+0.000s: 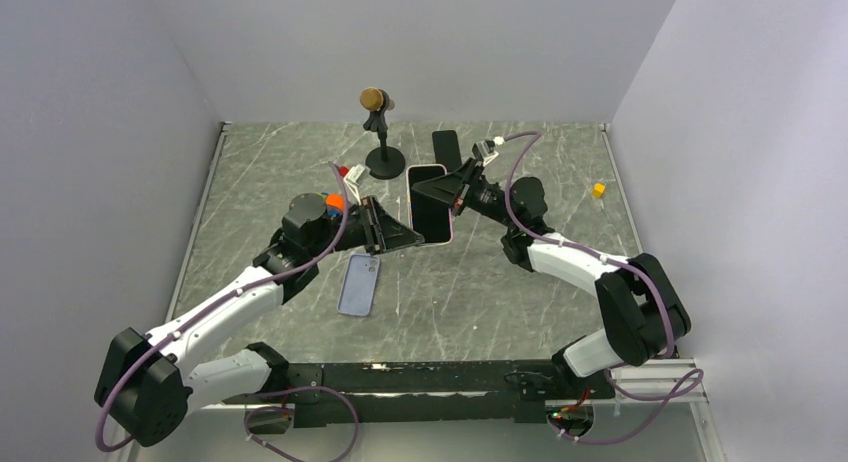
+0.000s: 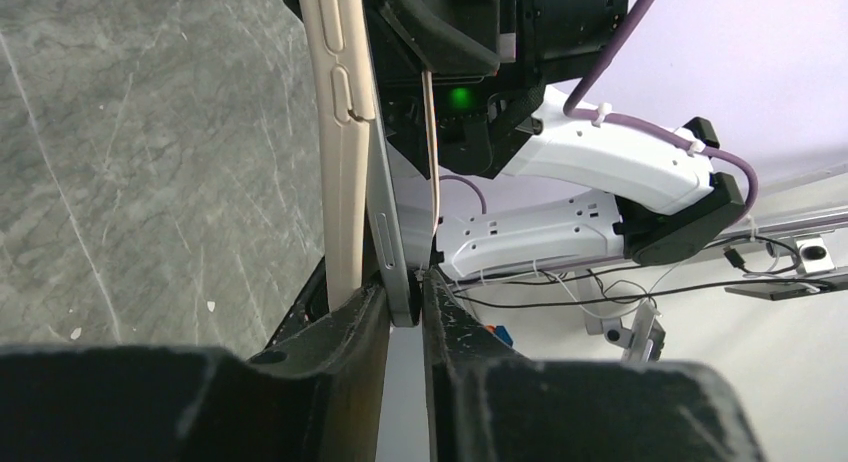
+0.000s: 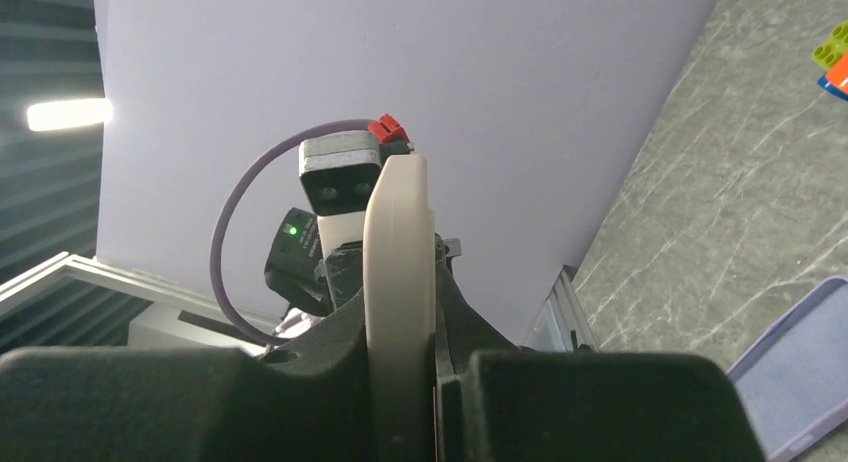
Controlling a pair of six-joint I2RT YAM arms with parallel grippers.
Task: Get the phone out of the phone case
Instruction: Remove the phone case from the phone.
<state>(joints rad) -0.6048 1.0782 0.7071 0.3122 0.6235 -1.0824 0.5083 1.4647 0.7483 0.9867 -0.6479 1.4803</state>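
Now left claw (image 2: 405, 300) pinches phone (image 2: 386, 244) by its rigid, prob. slick edge; right claw (image 3: 402, 327) clamps bendy-looking cream case (image 3: 397, 232); peel w/ care.

No legible text, seemingly, anywhere.
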